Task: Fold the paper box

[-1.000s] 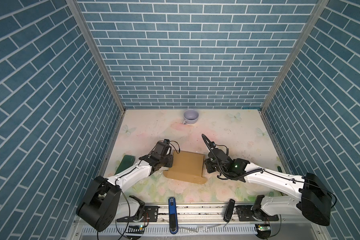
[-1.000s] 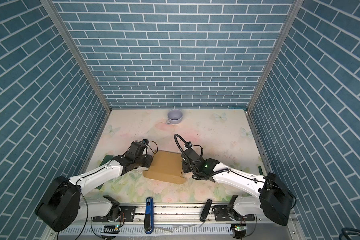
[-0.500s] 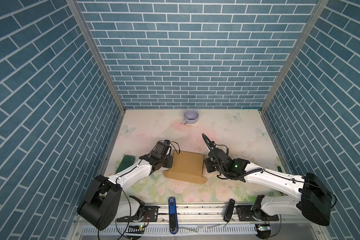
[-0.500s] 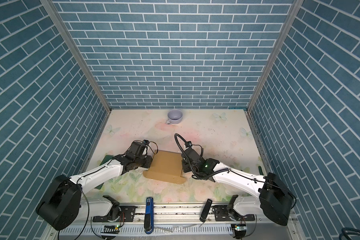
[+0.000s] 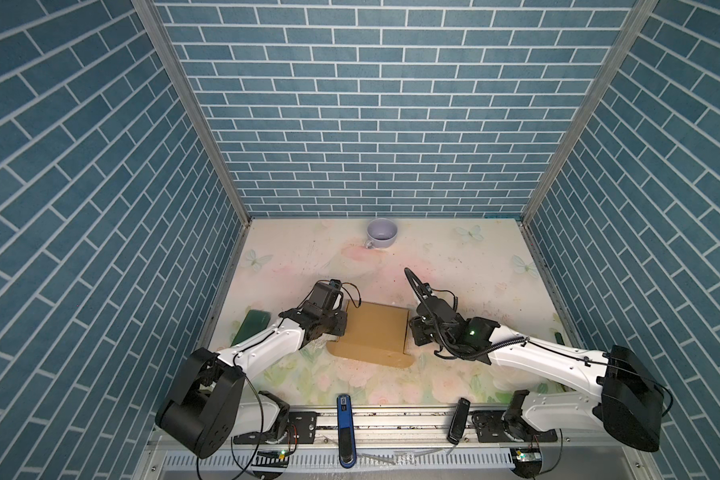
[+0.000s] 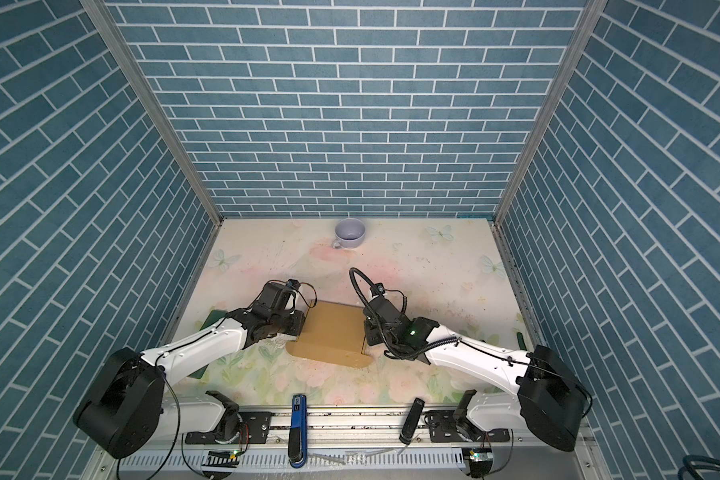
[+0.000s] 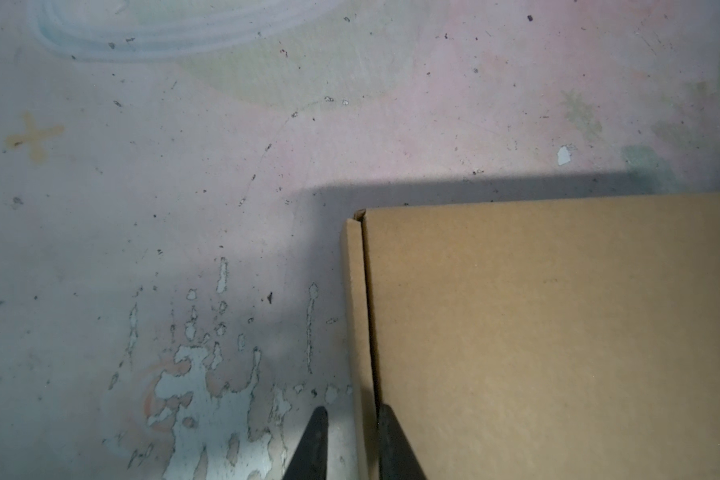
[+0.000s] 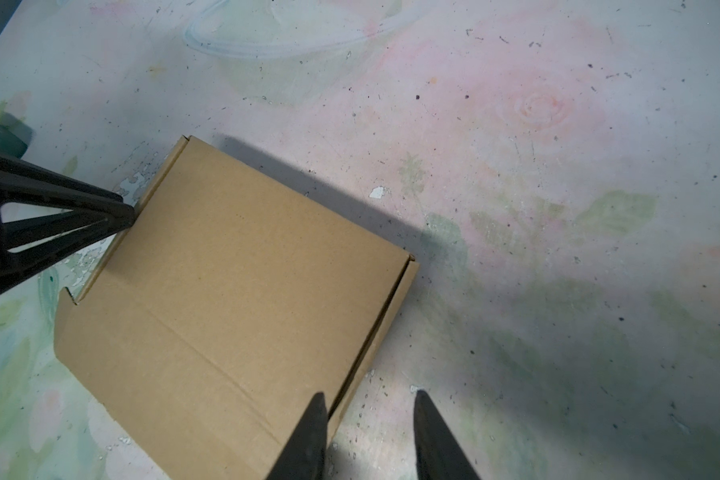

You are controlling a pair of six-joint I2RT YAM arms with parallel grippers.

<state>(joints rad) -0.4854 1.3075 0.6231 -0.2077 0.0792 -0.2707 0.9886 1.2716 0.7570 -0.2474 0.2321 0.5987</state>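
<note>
Paper box (image 5: 375, 332): left end effector (image 7: 352, 411) slightly open astride side wall; right end effector (image 8: 370, 395) open beside edge.

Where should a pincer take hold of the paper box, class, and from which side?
Likely the left side wall of the paper box, coming from the left and above. It stands thin and upright with a gap beside the lid, so jaws could straddle it. The lid is broad and flat; the front flap lies nearly flat.

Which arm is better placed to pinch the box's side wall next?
Likely left: the left hand straddles a side wall of the paper box, fingers near either face. The right hand stands wider at the opposite edge.
</note>
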